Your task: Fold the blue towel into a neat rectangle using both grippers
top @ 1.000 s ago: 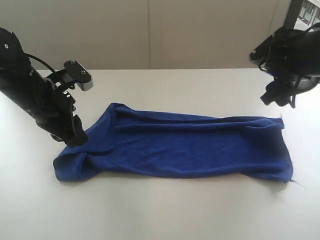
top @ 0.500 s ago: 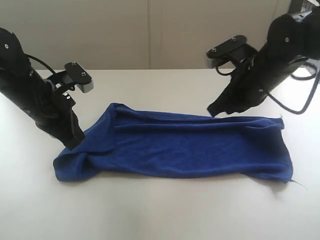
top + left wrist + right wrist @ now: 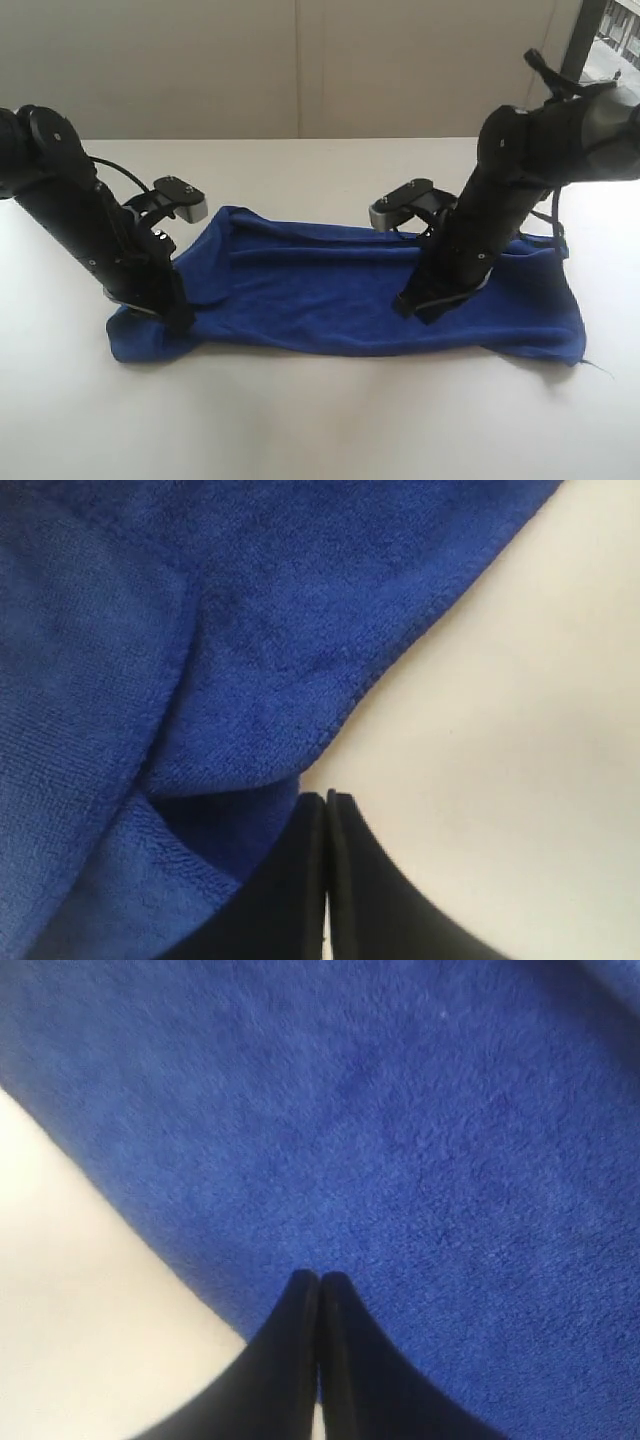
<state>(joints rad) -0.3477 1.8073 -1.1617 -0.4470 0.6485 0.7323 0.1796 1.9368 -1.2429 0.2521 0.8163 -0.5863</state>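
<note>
The blue towel (image 3: 330, 290) lies lengthwise on the white table, flat at the right and bunched in folds at its left end. My left gripper (image 3: 180, 320) is down at that bunched end, its jaws shut most likely on a thin bit of the towel. In the left wrist view its tips (image 3: 327, 798) sit at the hemmed edge of the towel (image 3: 200, 630). My right gripper (image 3: 415, 308) is shut too, pointing down at the towel right of its middle. In the right wrist view its tips (image 3: 320, 1280) hang over the towel (image 3: 420, 1110), close to its edge.
The white table (image 3: 330, 420) carries only the towel. A loose thread (image 3: 598, 367) trails from the towel's near right corner. A beige wall stands behind the table, and a dark frame (image 3: 585, 40) rises at the far right.
The right arm has swung in from the far right and come down over the towel. The left arm has lowered to the towel's bunched left end.
</note>
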